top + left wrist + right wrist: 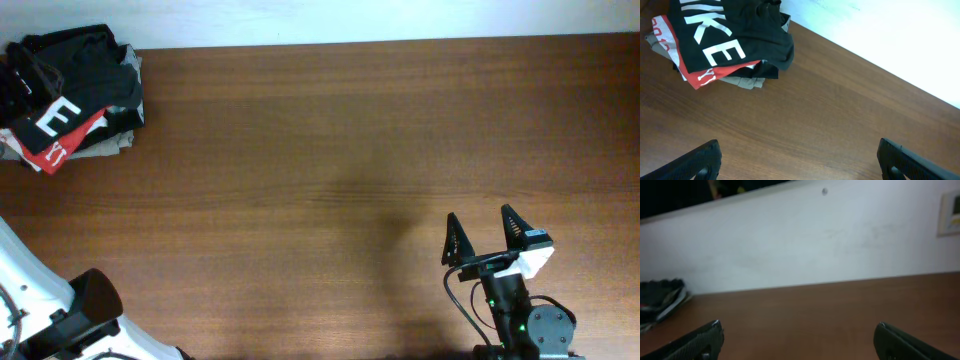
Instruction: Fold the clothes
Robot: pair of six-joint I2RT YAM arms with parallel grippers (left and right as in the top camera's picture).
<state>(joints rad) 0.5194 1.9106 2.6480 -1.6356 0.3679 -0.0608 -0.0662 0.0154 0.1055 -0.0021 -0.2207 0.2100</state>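
The dark T-shirt (85, 75) with large white block letters lies crumpled on top of a pile at the table's far left corner. It also shows in the left wrist view (755, 30) and, small and blurred, in the right wrist view (660, 297). My left gripper (799, 142) is open and empty, above bare wood well short of the pile. Its fingers show at the left edge of the overhead view. My right gripper (484, 235) is open and empty near the front right, far from the shirt; it also shows in the right wrist view (799, 324).
A red shirt with white lettering (60, 150) (695, 75) and a beige-grey garment (105, 145) (740, 81) lie under the dark shirt. The brown wooden table (330, 150) ends at a white wall (805, 240) along the back. My left arm (90, 300) is at the front left corner.
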